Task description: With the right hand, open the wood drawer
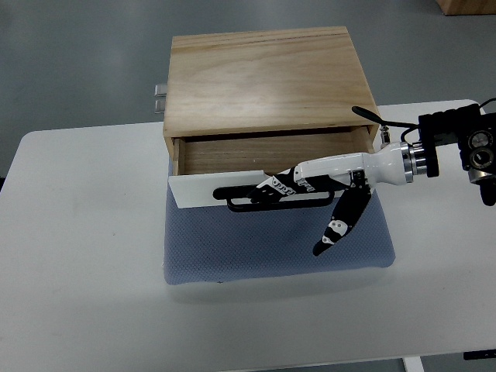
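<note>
A wood box stands on a blue-grey mat. Its drawer is pulled partly out toward me, and the bare wood inside shows. The drawer has a white front with a black bar handle. My right hand comes in from the right. Its fingers lie along the drawer front and hook over the handle. The thumb points down over the mat, away from the handle. The left arm is out of view.
The box and mat sit on a white table. A small metal fitting sticks out at the box's back left. Grey floor lies beyond the table's far edge.
</note>
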You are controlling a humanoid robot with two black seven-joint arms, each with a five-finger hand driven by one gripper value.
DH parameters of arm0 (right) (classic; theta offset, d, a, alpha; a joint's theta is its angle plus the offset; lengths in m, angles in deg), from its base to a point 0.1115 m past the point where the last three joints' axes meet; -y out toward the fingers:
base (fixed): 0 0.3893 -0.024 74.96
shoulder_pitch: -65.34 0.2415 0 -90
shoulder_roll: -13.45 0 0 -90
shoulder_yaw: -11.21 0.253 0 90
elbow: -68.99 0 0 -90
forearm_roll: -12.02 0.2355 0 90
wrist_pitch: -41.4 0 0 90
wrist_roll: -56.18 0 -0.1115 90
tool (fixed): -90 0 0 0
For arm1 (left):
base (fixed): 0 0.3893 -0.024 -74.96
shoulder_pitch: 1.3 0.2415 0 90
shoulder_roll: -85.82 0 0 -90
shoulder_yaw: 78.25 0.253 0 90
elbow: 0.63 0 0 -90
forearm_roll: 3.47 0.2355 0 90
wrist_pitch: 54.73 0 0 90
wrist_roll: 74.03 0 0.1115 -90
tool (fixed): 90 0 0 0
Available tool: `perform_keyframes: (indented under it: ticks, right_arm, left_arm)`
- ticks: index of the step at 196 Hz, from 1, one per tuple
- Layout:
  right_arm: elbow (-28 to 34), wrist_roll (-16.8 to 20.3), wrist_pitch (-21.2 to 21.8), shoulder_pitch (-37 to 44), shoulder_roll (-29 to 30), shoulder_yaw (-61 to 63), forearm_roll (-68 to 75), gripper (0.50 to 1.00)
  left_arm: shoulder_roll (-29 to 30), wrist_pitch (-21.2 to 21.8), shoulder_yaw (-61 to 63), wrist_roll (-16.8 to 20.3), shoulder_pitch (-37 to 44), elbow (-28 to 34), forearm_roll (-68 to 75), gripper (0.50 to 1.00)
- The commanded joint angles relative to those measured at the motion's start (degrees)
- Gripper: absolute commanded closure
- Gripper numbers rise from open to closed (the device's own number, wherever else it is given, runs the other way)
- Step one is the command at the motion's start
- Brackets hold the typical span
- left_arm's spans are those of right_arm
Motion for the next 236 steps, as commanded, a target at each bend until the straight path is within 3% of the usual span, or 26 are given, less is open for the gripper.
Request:
perform_keyframes:
  ticks: [1, 84, 154, 204, 236]
  right_arm:
    - [1.1, 0.0, 0.0, -0.1, -0.4, 0.0, 0.1, 0.548]
    - [1.6, 0.2, 2.7, -0.2, -2.0, 6.4, 1.1, 0.548]
    - [0.2, 0.7, 2.7, -1.7, -8.9, 17.6, 9.7, 0.546]
    - [-14.1, 0.3, 2.7, -5.1, -10.0, 24.7, 25.0, 0.546]
    - [-27.7, 1.0, 2.7, -8.4, -4.3, 25.1, 38.1, 0.548]
  left_arm:
    - [0.0, 0.0, 0.0, 0.0, 0.0, 0.0, 0.0, 0.500]
    - [0.0, 0.0, 0.0, 0.0, 0.0, 0.0, 0.0, 0.500]
    - [0.0, 0.0, 0.0, 0.0, 0.0, 0.0, 0.0, 0.500]
    - [0.0, 0.0, 0.0, 0.0, 0.0, 0.0, 0.0, 0.500]
    - [0.0, 0.0, 0.0, 0.0, 0.0, 0.0, 0.0, 0.500]
